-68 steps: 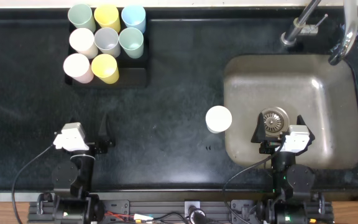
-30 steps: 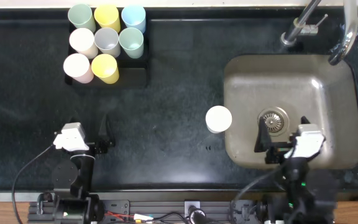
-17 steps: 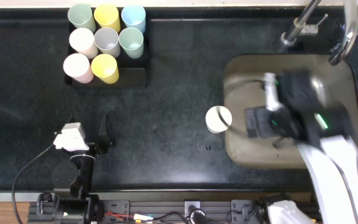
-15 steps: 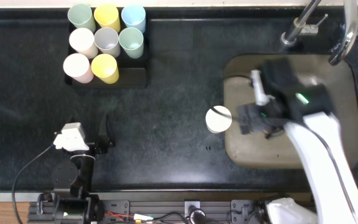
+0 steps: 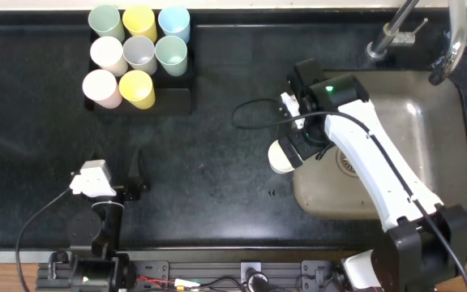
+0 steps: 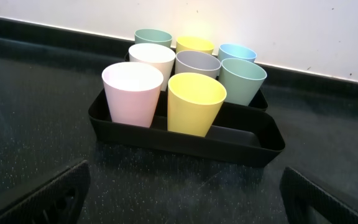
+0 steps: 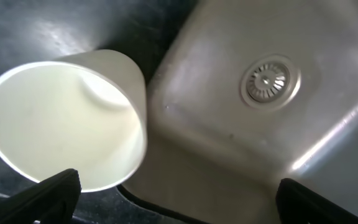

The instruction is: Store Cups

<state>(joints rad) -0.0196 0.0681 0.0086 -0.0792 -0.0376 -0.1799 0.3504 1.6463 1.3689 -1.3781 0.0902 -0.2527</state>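
At far left on the black counter [image 5: 217, 138] sits a black tray [image 5: 173, 101] holding eight upright cups. A pink cup [image 5: 102, 88] and a yellow cup [image 5: 137, 89] stand in its near row, with an empty slot to their right. White, grey and green cups stand in the middle row, and green, yellow and blue ones in the far row. The left wrist view shows the same tray [image 6: 185, 140] straight ahead, well apart from the fingers.

At near left the left gripper [image 5: 139, 173] rests low over the counter, its fingers spread wide with nothing between them.

Near the middle, a lone white cup [image 5: 276, 157] stands upright on the counter, mouth up, just beside the left rim of the sink [image 5: 428, 105]. The right gripper [image 5: 298, 146] hangs over it, and the right arm arches across the sink from near right. In the right wrist view the cup [image 7: 61, 134] lies off toward one finger, the fingers are wide apart and grip nothing, and the drain [image 7: 269, 81] shows in the basin beyond.

At far right a faucet [image 5: 396, 28] stands behind the sink.
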